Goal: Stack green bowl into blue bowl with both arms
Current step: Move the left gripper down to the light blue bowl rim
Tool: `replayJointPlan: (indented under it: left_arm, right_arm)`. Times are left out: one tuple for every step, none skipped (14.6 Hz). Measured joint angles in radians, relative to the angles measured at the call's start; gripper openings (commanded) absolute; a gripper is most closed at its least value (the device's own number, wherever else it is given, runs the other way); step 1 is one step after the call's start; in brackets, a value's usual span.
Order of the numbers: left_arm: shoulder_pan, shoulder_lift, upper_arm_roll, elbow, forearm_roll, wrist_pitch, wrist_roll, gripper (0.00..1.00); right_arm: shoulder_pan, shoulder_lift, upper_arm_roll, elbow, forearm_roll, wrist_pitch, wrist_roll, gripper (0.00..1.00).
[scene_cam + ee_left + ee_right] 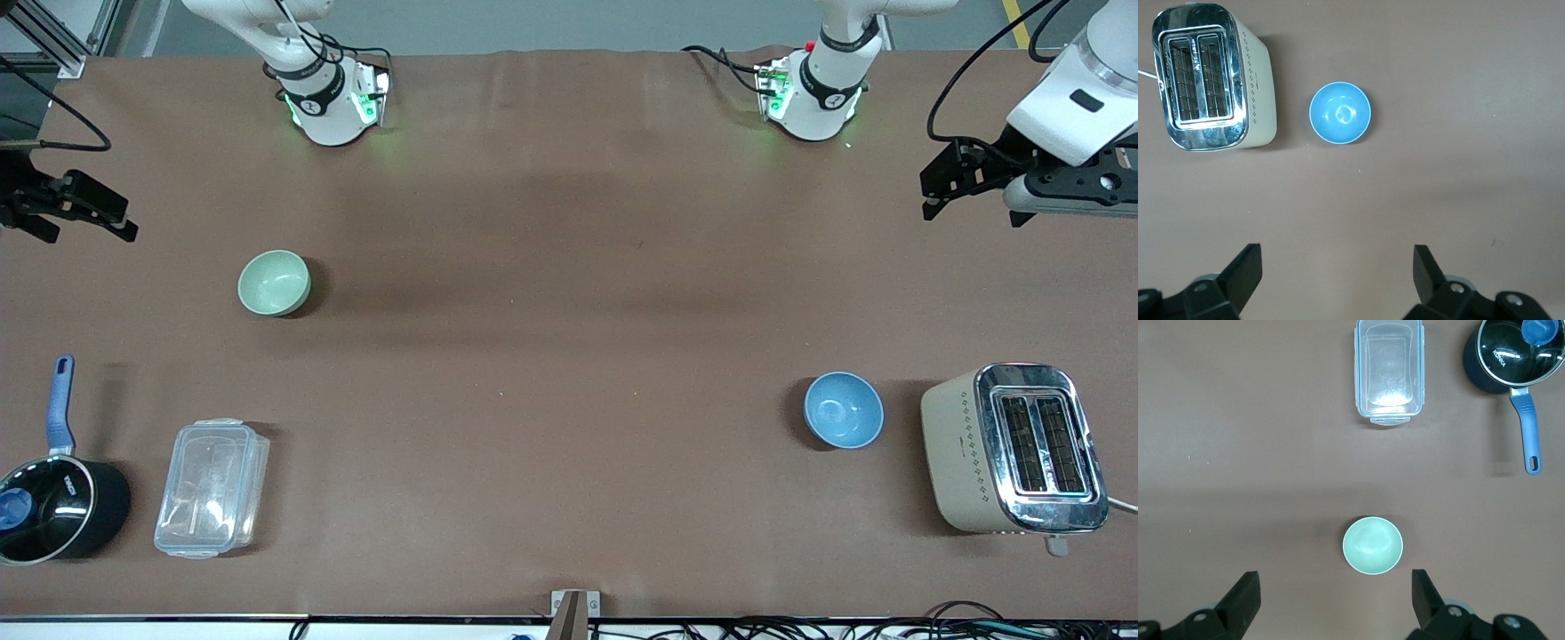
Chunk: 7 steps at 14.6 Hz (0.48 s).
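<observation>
The pale mint-green bowl (274, 283) stands upright and empty on the brown table toward the right arm's end. The sky-blue bowl (844, 410) stands upright and empty toward the left arm's end, nearer to the front camera, beside a toaster. My right gripper (93, 233) is open and empty, high over the table edge at the right arm's end; its wrist view (1336, 587) shows the green bowl (1372, 545) just ahead of its jaws. My left gripper (973, 216) is open and empty, high over the left arm's end; its wrist view (1338, 267) shows the blue bowl (1340, 113) farther off.
A beige and chrome toaster (1013, 449) stands beside the blue bowl. A clear plastic lidded box (212, 488) and a black saucepan with a blue handle (53, 507) stand near the front edge at the right arm's end.
</observation>
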Motion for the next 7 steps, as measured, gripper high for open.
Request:
replayJointPlan:
  left_arm:
    - [0.0,0.004,0.0,0.0,0.0,0.0,0.0,1.0]
    - [0.0,0.007,0.0,0.0,0.0,0.0,0.0,1.0]
    - [0.0,0.011,0.001,0.001,0.0,0.0,0.0,1.0]
    - [0.001,0.018,0.001,0.002,0.0,0.0,0.0,1.0]
    - [0.005,0.029,0.002,0.006,0.0,0.0,0.0,1.0]
    - [0.011,0.044,0.003,0.009,0.0,-0.001,0.0,1.0]
    - [0.019,0.066,0.005,0.01,0.0,-0.001,0.0,1.0]
  right_arm:
    - [0.0,0.0,0.0,0.0,0.0,0.0,0.0,1.0]
    - [0.0,0.0,0.0,0.0,0.0,0.0,0.0,1.0]
    - [0.0,0.0,0.0,0.0,0.0,0.0,0.0,1.0]
    - [0.0,0.0,0.0,0.0,0.0,0.0,0.0,1.0]
    - [0.0,0.0,0.0,0.0,0.0,-0.001,0.0,1.0]
    - [0.0,0.0,0.0,0.0,0.0,-0.004,0.0,1.0]
    - [-0.001,0.0,-0.001,0.0,0.0,-0.007,0.0,1.0]
